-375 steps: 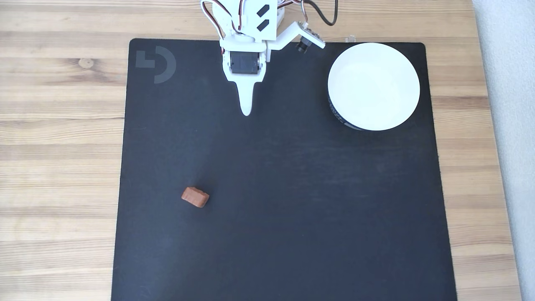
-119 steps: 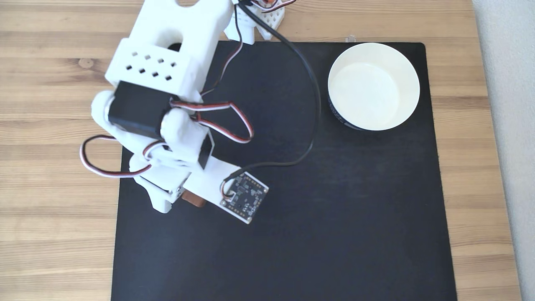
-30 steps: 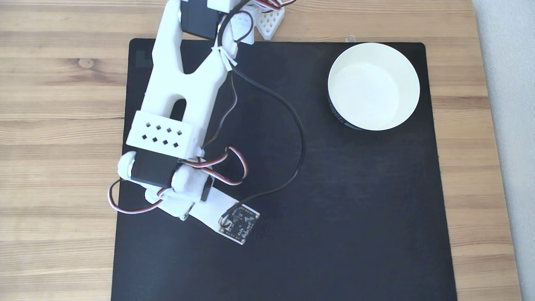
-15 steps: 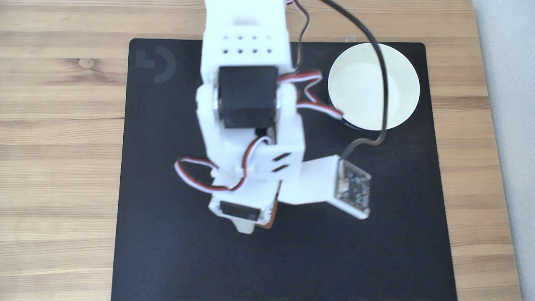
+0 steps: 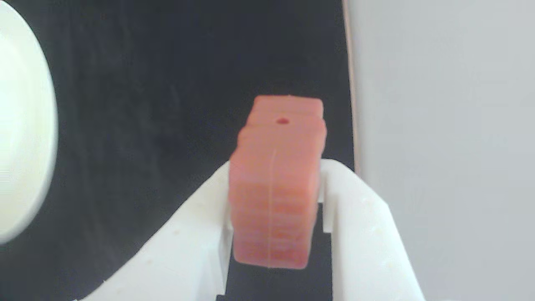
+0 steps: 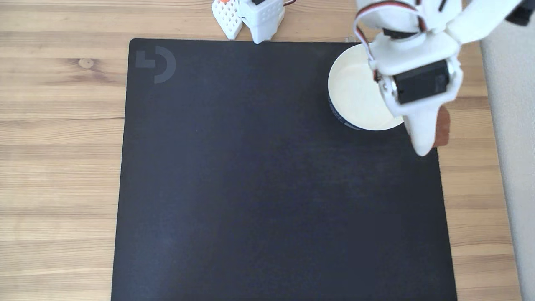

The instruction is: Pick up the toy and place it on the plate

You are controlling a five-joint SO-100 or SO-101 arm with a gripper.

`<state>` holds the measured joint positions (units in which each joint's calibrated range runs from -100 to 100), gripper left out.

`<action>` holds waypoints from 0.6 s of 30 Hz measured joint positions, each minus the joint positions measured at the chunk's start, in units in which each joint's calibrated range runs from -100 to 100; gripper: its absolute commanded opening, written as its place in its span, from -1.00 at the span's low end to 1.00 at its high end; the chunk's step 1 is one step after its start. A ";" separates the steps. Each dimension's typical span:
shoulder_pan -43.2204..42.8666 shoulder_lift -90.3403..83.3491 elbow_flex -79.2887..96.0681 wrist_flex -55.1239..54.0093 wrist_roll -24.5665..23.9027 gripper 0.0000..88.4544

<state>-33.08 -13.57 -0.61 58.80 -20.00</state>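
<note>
The carry step is in hand: the toy (image 5: 276, 184) is off the mat and clamped in the pincer (image 5: 276, 209), whose two white jaws press on its flat sides, so the pincer is clenched on the toy. In the wrist view the reddish-brown block stands on edge between the jaws, its upper half sticking out past the tips, with a small hole visible near its far end.

In the fixed view the pincer (image 6: 430, 138) hangs near the back right corner of the table, over the right edge of the black mat (image 6: 267, 188). The toy (image 6: 442, 126) shows as a brown sliver beside the white finger, just outside the plate's rim on the side toward the right edge of the table. The plate (image 6: 351, 90) sits on the back right corner of the mat, and the wrist housing with its black servo covers part of it. In the wrist view the plate (image 5: 25, 125) lies off to the left of the toy, not below it.

So the toy appears to hang just past the dish rather than over its bowl. The next move likely calls for bringing the pincer back over the middle of the plate, lowering it close to the white surface, and only then parting the jaws; letting go here would probably drop the toy on the mat's edge.

The arm reaches from its base (image 6: 250, 14) at the back edge of the table, out to the right, with the pincer pointing down and toward the front.
</note>
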 measured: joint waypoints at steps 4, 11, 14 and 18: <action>-7.24 -12.07 23.62 -10.81 -1.65 -0.95; -17.39 -32.06 59.14 -23.81 -2.99 -0.94; -17.15 -35.30 65.00 -24.48 -4.22 -0.94; -17.48 -38.47 71.52 -24.74 -4.63 -0.94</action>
<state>-50.56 -52.04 70.90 34.07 -24.63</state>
